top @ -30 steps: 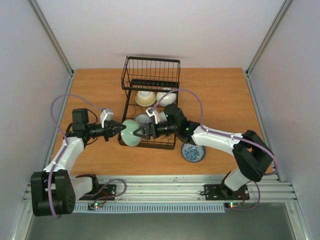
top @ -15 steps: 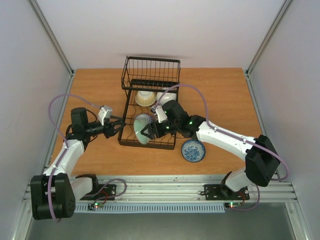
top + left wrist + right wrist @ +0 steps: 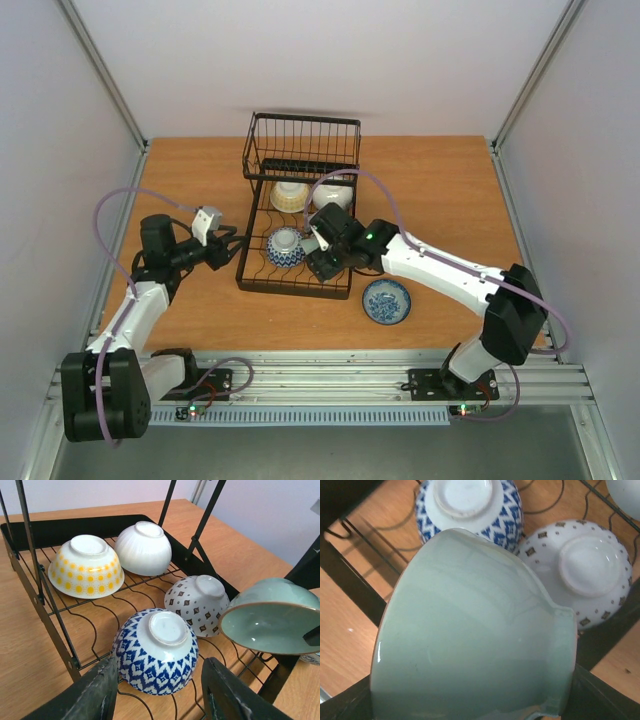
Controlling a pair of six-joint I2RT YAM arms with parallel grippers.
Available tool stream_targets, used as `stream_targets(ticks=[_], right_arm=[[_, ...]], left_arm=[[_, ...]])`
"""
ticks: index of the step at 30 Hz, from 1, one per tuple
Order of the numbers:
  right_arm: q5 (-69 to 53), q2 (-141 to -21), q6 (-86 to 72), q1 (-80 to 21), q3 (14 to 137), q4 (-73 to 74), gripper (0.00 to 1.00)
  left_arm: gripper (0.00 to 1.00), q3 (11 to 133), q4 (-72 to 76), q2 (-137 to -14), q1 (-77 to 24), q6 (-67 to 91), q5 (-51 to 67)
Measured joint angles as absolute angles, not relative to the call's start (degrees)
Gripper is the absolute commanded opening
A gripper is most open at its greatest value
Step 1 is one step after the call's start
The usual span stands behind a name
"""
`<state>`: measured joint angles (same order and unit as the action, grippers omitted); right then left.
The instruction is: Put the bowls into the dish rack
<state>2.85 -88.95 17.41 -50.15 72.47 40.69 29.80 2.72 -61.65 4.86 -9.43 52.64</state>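
The black wire dish rack [image 3: 262, 215] stands mid-table. Inside lie upside down a yellow-dotted bowl [image 3: 290, 195], a plain white bowl [image 3: 333, 193] and a blue-and-white bowl [image 3: 285, 245]. The left wrist view also shows a brown-dotted white bowl [image 3: 197, 597]. My right gripper [image 3: 323, 262] is shut on a pale green bowl [image 3: 470, 640], held tilted over the rack's near right corner [image 3: 270, 620]. My left gripper [image 3: 232, 248] is open and empty just left of the rack, facing the blue-and-white bowl [image 3: 157, 650]. Another blue patterned bowl [image 3: 386, 301] sits upright on the table.
The rack's taller basket section [image 3: 303, 145] is at the far end. No upright wires stand between my left gripper and the blue-and-white bowl. Side walls enclose the wooden table [image 3: 190, 175].
My right gripper has carried the green bowl rightward over the rack's near end. My left gripper has opened and barely moved.
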Motion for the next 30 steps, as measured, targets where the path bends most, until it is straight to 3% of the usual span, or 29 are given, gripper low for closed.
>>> stream_targets(ticks=[30], right_arm=[[34.39,-108.16,22.76,-58.96,85.1,56.38,0.01]], left_arm=[[0.47,29.34,4.1,-61.65,4.86,-8.73,50.68]])
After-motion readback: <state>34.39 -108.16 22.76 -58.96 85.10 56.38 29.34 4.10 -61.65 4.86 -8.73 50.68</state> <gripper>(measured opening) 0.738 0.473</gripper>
